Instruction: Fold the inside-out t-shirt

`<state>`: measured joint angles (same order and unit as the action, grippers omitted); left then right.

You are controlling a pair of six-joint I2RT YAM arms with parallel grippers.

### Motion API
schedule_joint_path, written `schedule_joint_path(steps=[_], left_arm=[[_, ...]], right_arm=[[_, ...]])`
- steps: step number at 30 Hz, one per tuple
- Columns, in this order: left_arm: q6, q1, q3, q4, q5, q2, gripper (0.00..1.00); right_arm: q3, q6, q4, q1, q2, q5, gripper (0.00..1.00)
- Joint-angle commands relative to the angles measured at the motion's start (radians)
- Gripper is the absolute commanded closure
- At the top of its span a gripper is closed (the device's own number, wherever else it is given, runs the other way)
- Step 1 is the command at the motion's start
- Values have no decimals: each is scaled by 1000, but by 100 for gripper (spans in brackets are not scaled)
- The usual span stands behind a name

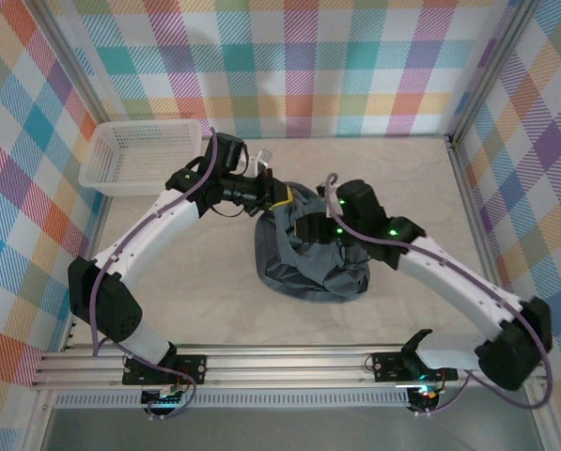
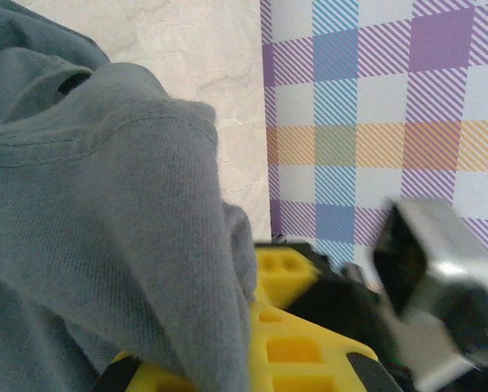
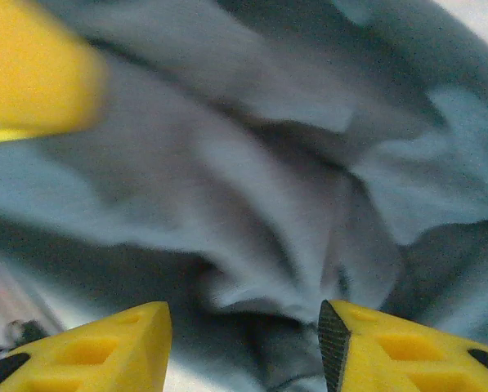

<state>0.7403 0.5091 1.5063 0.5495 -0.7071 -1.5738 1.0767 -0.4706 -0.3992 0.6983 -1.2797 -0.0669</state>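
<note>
Plainly the left tool [image 1: 278, 198] was clamped shut on the upper edge of the inside-out t-shirt [image 1: 303, 265], likely to lift that edge so the cloth could be spread; the right tool [image 3: 244, 327] hung just above the folds with its jaws parted, gripping nothing; the dark slate-grey shirt lay bunched in a crumpled heap in the middle of the counter [image 1: 195, 291], seams showing, not yet folded

Robot lab test cell, plaid-printed walls [image 1: 336, 56], aluminium mounting rail [image 1: 289, 362], marbled tabletop [image 1: 214, 301]
</note>
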Motion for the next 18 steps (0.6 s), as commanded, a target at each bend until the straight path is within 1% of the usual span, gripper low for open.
schedule_joint_path(steps=[1,2,3,4,5,6,7,8,9,10,12,13,14,15,16,17,18], left_arm=[[20,5,23,6,-8,18,100],[18,5,23,4,-10,17,100],[18,5,24,5,-10,15,100],[17,5,26,6,-9,12,100],[17,3,26,2,-9,9,100],[17,-2,25,-11,-11,9,100],[14,-8,17,-27,-6,13,100],[4,-17,8,-39,14,17,100],[-27,-29,2,-34,46,17,100],[-80,-40,-2,-19,90,14,100],[-251,-58,-16,44,231,-8,100],[-305,-64,-35,44,290,-16,100],[-338,-76,-68,16,323,-21,98],[-348,-92,-97,-30,317,-23,93],[-349,-105,-123,-70,302,-17,87],[-359,-114,-146,-102,300,-5,79],[-374,-118,-161,-116,323,14,69]], right_arm=[[25,-15,67,16,-60,101,44],[28,-14,83,18,-82,92,42],[29,-14,96,18,-97,80,43],[31,-15,101,18,-103,59,48],[31,-8,116,18,-103,20,60],[28,-3,131,18,-95,-25,76],[28,0,138,17,-83,-74,87],[29,9,146,14,-64,-155,96],[27,18,166,6,-38,-269,100],[21,18,187,-5,-13,-370,100],[5,-27,227,-46,43,-546,100],[-2,-62,247,-70,59,-611,100],[-12,-101,276,-102,76,-671,100],[-23,-143,306,-132,89,-716,100],[-28,-174,321,-155,97,-734,100],[-32,-196,328,-181,106,-742,100],[-32,-205,328,-203,113,-741,100]])
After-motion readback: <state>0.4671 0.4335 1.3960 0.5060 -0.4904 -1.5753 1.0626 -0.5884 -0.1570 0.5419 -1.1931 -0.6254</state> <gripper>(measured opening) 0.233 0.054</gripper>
